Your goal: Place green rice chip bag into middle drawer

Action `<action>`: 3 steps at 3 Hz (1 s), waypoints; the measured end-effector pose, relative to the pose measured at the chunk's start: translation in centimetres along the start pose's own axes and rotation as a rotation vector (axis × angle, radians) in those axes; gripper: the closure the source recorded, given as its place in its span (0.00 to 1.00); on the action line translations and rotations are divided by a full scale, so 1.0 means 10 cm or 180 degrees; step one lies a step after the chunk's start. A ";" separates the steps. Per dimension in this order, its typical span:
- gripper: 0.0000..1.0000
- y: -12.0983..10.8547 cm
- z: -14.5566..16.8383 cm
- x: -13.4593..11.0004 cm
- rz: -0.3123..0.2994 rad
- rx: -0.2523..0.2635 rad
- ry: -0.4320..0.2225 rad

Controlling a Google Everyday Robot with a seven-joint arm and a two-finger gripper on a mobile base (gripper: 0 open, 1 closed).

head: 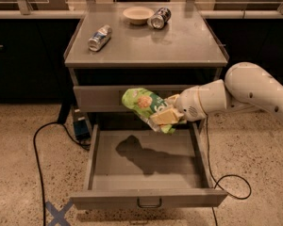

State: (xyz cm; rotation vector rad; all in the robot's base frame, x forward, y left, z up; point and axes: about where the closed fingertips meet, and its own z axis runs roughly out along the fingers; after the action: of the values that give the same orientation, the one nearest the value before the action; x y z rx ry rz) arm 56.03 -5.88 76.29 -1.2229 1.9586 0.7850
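A white, smooth, rounded robot arm (254,86) enters from 3 o'clock, cut off by the right edge. Its gripper (167,117) sits near the centre of the scene, its tan fingers (162,117) clamped on the green rice chip bag (142,102). The fingers cover the bag's end at 4 o'clock, and the rest juts toward 10 o'clock. The bag is crinkly and glossy, with a tan round rice cake pictured on it; its lettering cannot be read.

The bag hangs in the air above the middle drawer (148,198), which is pulled open toward 6 o'clock. It is a flat grey metal tray with a low front panel and a small dark wire handle (149,203). The bag's shadow lies on the tray floor. The tray's back is hidden in darkness under the closed grey drawer front (99,98) above it.

On the matte grey cabinet top (188,46) lie a silver can (99,37) at 10 o'clock, a pale bowl (137,14) at 12 o'clock, and a second can (159,18) just beside it.
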 end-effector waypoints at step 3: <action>1.00 0.23 0.38 1.27 0.0307 -0.0161 0.0452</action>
State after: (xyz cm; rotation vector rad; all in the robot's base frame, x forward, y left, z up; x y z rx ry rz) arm 50.77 -8.41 64.21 -1.2514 2.1378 0.8202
